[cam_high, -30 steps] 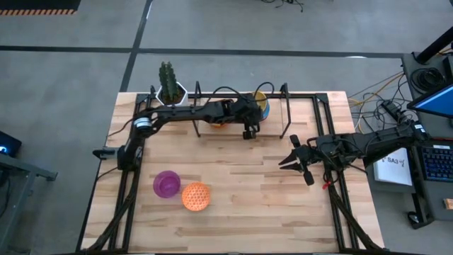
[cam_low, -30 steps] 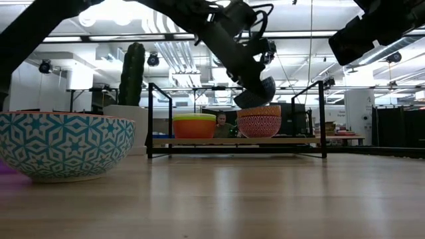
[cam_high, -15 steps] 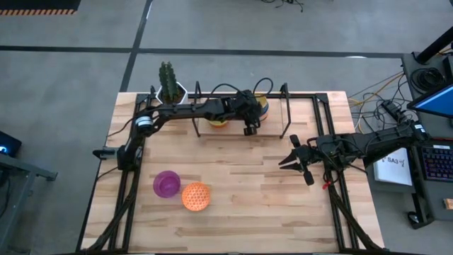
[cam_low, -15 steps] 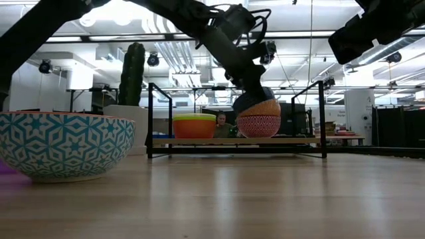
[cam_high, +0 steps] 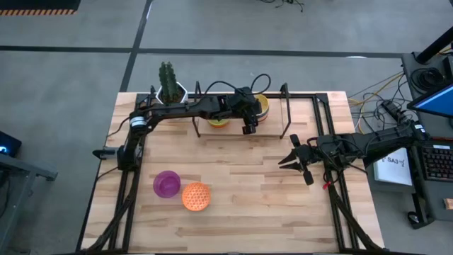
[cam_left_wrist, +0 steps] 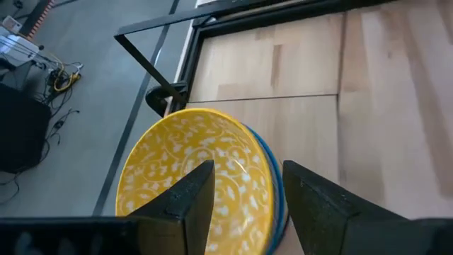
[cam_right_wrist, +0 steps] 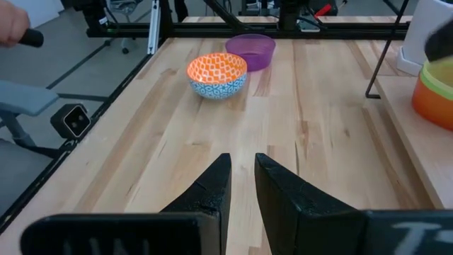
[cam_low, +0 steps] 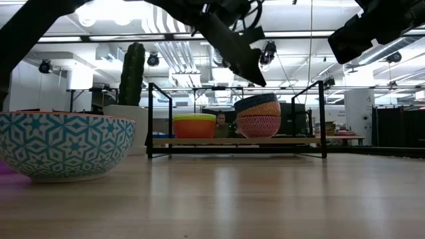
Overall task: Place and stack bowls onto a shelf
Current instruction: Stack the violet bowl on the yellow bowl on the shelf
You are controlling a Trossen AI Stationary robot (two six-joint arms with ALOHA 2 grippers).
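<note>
On the shelf a bowl, yellow with a white pattern inside and blue outside, sits slightly tilted on top of a stack of an orange and a red patterned bowl. My left gripper hangs open just above it, touching nothing. A second stack, yellow-green over orange, stands to its left on the board. A purple bowl and an orange patterned bowl rest on the table's near left. My right gripper waits at the table's right, a narrow gap between its fingers.
A white pot with a cactus stands at the far left beside the shelf. Black frame rails run along the table's sides. The orange bowl with its blue-white outside stands close to the low camera. A person sits beyond the table.
My left gripper has lowered the blue-and-yellow bowl onto the stack on the shelf, opened and let it go, then risen clear. The bowl now rests on the stack, slightly tilted.
</note>
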